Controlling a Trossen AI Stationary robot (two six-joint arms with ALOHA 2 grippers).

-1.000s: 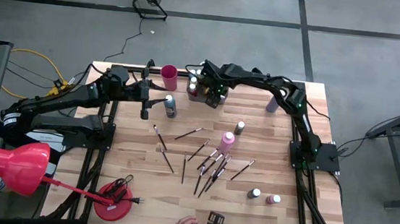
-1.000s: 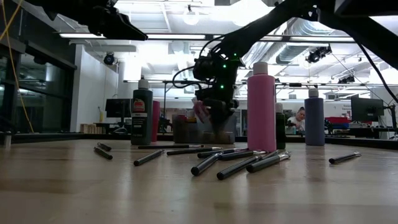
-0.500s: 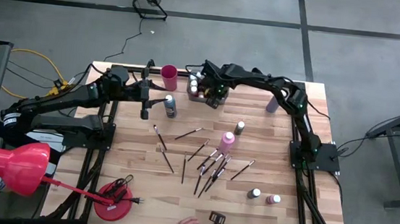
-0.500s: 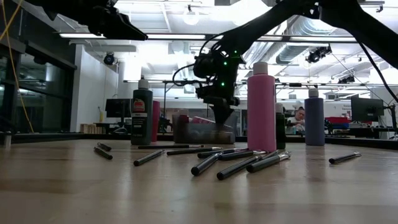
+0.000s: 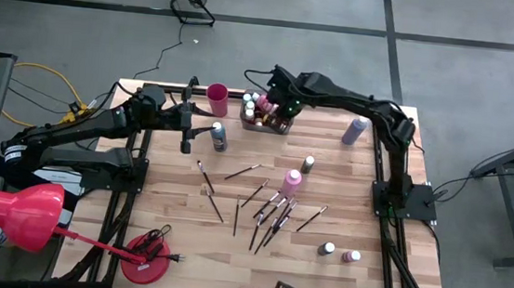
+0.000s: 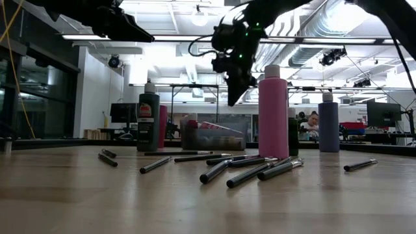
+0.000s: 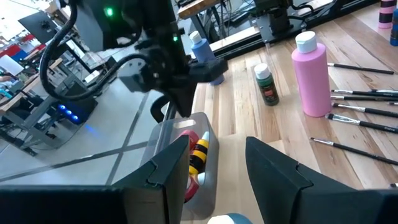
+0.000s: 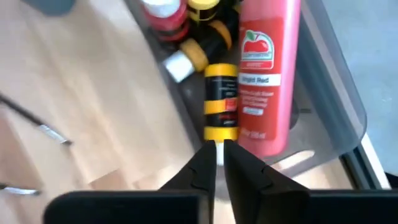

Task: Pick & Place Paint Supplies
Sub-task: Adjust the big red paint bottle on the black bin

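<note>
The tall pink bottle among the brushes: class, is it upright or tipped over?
Upright. The tall pink bottle stands on its base with its white cap on top.

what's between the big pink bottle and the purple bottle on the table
One small dark bottle with a pale cap stands roughly between the pink bottle and the purple bottle, seen in the high view.

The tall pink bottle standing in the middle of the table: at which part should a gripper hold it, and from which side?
Probably the straight round body of the pink bottle, just under its white cap, coming down from above. It stands upright, and paintbrushes lie close to its base, so a low approach could disturb them.
</note>
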